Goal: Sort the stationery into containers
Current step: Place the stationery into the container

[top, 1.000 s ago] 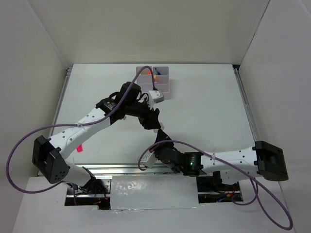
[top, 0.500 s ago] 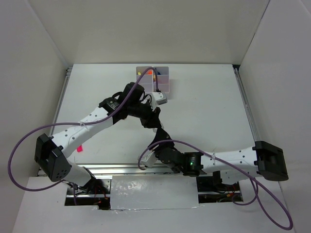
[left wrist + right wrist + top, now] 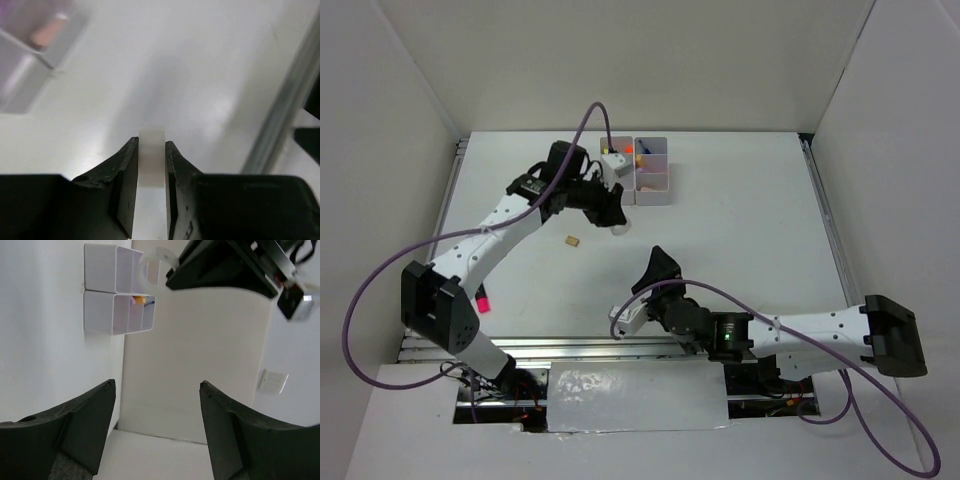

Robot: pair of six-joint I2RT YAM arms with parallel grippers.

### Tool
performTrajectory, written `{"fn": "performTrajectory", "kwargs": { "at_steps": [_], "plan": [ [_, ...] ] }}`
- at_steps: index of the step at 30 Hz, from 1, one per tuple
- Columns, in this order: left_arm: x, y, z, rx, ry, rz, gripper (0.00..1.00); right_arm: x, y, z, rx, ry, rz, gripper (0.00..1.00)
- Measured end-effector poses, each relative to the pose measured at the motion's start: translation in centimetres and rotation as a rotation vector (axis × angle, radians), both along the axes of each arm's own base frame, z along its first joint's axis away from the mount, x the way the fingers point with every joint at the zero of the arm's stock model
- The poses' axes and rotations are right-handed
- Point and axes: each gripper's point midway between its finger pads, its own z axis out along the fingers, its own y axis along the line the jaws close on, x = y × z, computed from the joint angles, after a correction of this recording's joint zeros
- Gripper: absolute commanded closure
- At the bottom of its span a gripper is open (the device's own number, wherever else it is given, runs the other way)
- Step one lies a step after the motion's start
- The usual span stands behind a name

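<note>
My left gripper (image 3: 151, 145) clamps the tape ring (image 3: 151, 167) just short of the bins' (image 3: 100, 315) edge, while my right gripper (image 3: 156, 385) gapes wide behind it.

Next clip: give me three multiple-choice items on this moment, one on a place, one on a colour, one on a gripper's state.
1. Where is the tan cube? A in a bin; B on the table; C hanging in the air.
2. What colour is the marker beside the left arm's base? A blue; B pink; C green.
3. The left gripper is: A open, empty; B out of view; C shut on the tape ring.
Key: 1 B, it lies on bare table; 2 B, it shows pink from above; 3 C, the ring sits pinched between its fingers.
</note>
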Motion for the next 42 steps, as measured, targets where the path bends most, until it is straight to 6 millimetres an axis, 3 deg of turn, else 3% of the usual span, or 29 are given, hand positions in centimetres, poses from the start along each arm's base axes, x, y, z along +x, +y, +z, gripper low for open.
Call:
{"fn": "performTrajectory", "kwargs": {
  "at_steps": [3,7,12,16,22,26,35,42],
  "plan": [
    [5.2,2.0,0.9,0.004,-0.088,0.07,1.0,0.2,-1.0,0.3,0.048,0.019,-0.02,0.36],
    [11.5,4.2,2.7,0.034,-0.257,0.125,1.0,1.4,-3.1,-1.3,0.082,0.106,-0.105,0.36],
    [18.4,3.9,4.9,0.034,-0.456,0.058,0.97,4.4,-7.2,-2.8,0.157,0.281,-0.291,0.33],
    [22.2,4.2,3.7,0.015,-0.534,-0.021,0.96,6.7,-10.8,-1.9,0.326,0.417,-0.462,0.32],
    [25.6,5.3,0.3,-0.001,-0.542,-0.084,0.95,8.5,-15.8,-0.5,0.582,0.569,-0.667,0.29],
    [25.8,5.0,-1.2,0.001,-0.538,-0.12,0.95,9.1,-17.7,-0.3,0.702,0.644,-0.76,0.28],
    [25.2,2.7,-2.2,0.008,-0.574,-0.205,0.91,8.4,-17.2,-2.2,0.738,0.778,-0.795,0.27],
    [25.7,2.4,-6.3,0.033,-0.52,-0.217,0.8,8.6,-16.7,-1.7,0.759,0.795,-0.783,0.26]
  ]
}}
